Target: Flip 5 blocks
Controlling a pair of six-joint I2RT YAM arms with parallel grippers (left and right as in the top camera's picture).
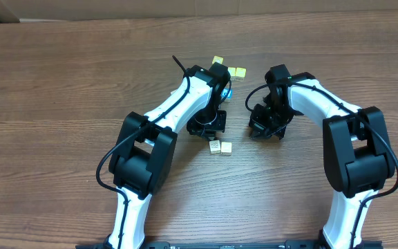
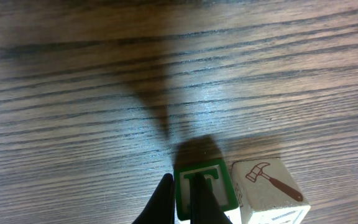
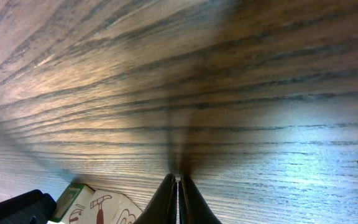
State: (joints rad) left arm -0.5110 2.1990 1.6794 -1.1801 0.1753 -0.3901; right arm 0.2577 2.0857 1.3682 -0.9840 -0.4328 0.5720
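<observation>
Nearest the robot's base, the green block [image 2: 207,183] sits on the table [image 1: 61,83], its framed letter partly hidden. The whitish hammer block [image 2: 269,186] stands just beside it, touching or nearly so. Right at the green block's near edge in the left wrist view, the left gripper [image 2: 180,202] has its fingers pressed together with nothing between them. Whether the tip rests on the cube or hangs just above it cannot be told. Off to the hammer block's side, the right gripper [image 3: 178,186] is likewise closed and empty, pointed at bare wood. Well beyond the green block, past the left arm, lie three yellow cubes [image 1: 218,61], with a bit of blue half hidden nearby. Such tiny wooden cubes are likely light, stiff and smooth-faced, apt to skid or tumble if nudged. The face toward the hammer block is blocked, so the better hold is probably across the two free opposite sides, with the jaws opened first.
</observation>
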